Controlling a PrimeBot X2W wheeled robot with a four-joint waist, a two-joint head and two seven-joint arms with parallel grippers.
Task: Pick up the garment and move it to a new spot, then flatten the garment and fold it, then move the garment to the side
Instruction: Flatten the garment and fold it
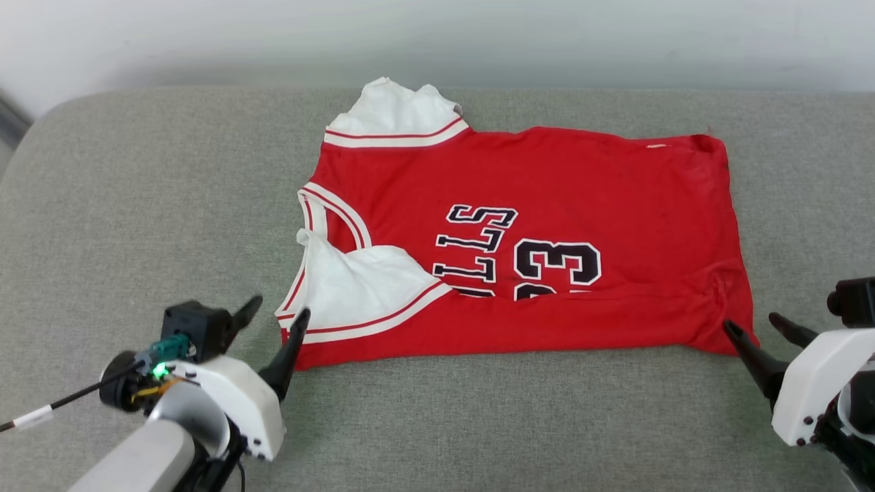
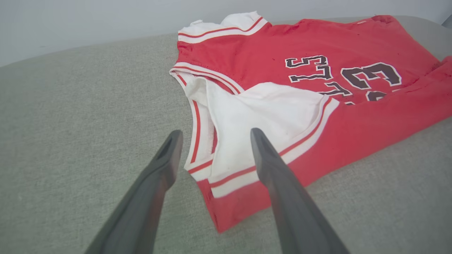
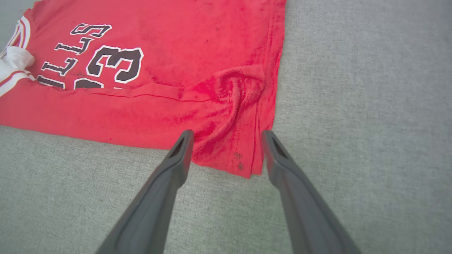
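Left gripper (image 1: 280, 307): the two dark fingers are spread wide and hold nothing. They straddle the near collar-end corner of the red jersey (image 1: 547, 205). One fingertip (image 2: 256, 135) is over the striped hem of the white sleeve (image 2: 268, 109); the other is over bare grey cushion (image 1: 137, 205) just beside that corner. Whether either tip touches cloth cannot be told. Right gripper (image 1: 750, 321): its fingers are also splayed wide and empty, with the jersey's opposite near corner, at the hem end, between the tips (image 3: 229, 133). Contact cannot be told there either. The jersey lies flat on the cushion, long side toward the robot, collar to the robot's left and hem to its right. The near long edge is folded up over the chest print, covering the lower part of the number 23 (image 1: 557, 263) and the first letters of the lettering (image 1: 475, 246); "LLS" reads clearly. A twisted bunch of cloth (image 3: 236, 91) sits at the hem-end near corner. The right arm's pale housing is cut off at the head view's edge.
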